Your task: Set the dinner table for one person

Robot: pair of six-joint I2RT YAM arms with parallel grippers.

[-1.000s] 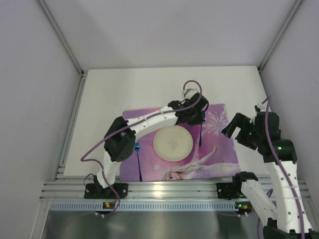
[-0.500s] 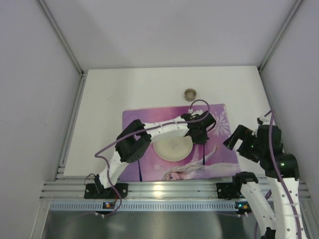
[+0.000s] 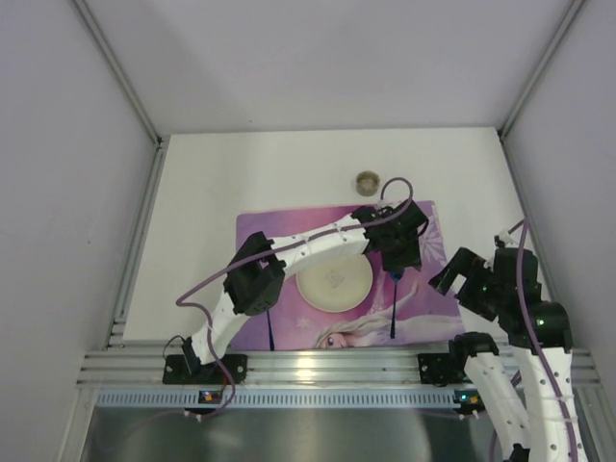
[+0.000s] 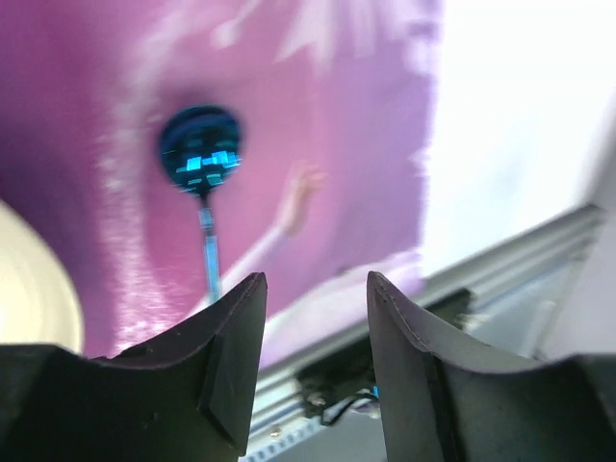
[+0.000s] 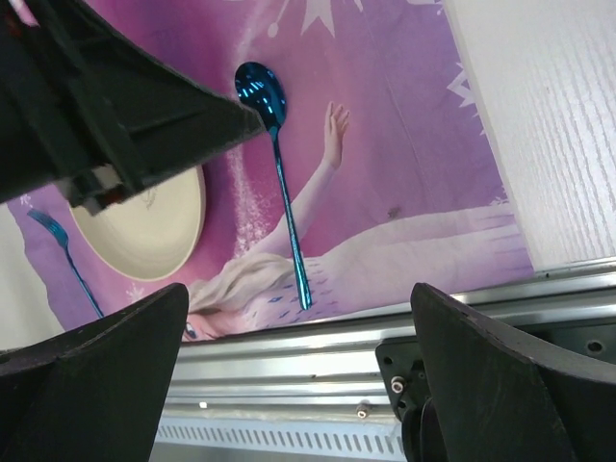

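The spoon lies on the mat, just right of the plate, which sits on the white worktop. The left gripper hovers above the spoon's bowl, jaws parted and holding nothing. It is best to lift straight up so no finger catches the spoon. The left arm arches across the plate. The right gripper hangs wide open beside the mat's right edge.

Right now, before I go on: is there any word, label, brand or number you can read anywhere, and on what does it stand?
No readable text in any view.
plate: a faint mark at its centre, too small to read.
placemat: printed girl and snowflakes only, no lettering visible.
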